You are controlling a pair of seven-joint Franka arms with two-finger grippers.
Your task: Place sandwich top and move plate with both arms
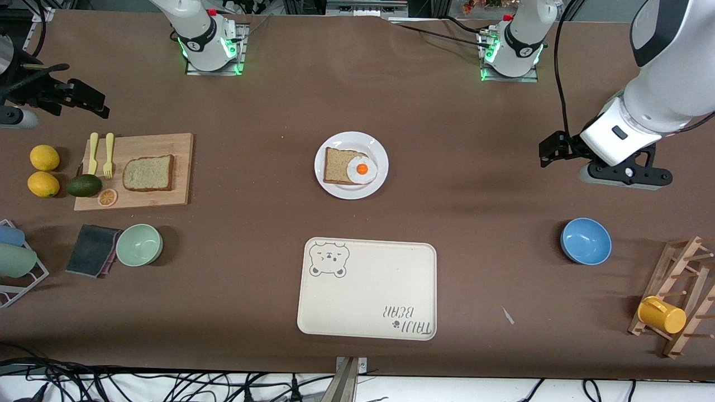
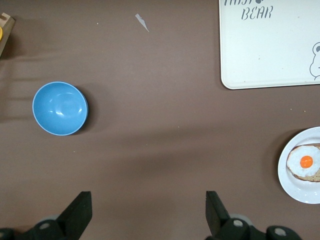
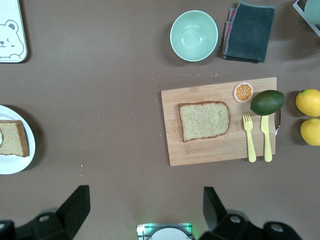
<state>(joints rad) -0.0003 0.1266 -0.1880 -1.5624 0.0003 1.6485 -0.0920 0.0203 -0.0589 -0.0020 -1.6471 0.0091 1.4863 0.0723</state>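
The sandwich top (image 1: 148,173) (image 3: 204,121), a pale speckled bread slice, lies flat on a wooden cutting board (image 1: 179,192) toward the right arm's end of the table. The white plate (image 1: 351,191) (image 2: 295,192) (image 3: 10,167) sits mid-table and carries a darker slice (image 1: 337,166) with a fried egg (image 1: 362,169). My right gripper (image 3: 146,195) (image 1: 86,99) hangs open and empty, high above the table beside the board. My left gripper (image 2: 148,200) (image 1: 553,151) is also open and empty, up over bare table at the left arm's end, apart from the plate.
A cream bear-print tray (image 1: 368,290) lies nearer the camera than the plate. A blue bowl (image 1: 585,241) and a wooden rack with a yellow cup (image 1: 662,315) stand at the left arm's end. Green bowl (image 1: 139,244), dark cloth (image 1: 92,249) and lemons (image 1: 43,170) surround the board; avocado (image 1: 84,185) and fork (image 1: 108,155) lie on it.
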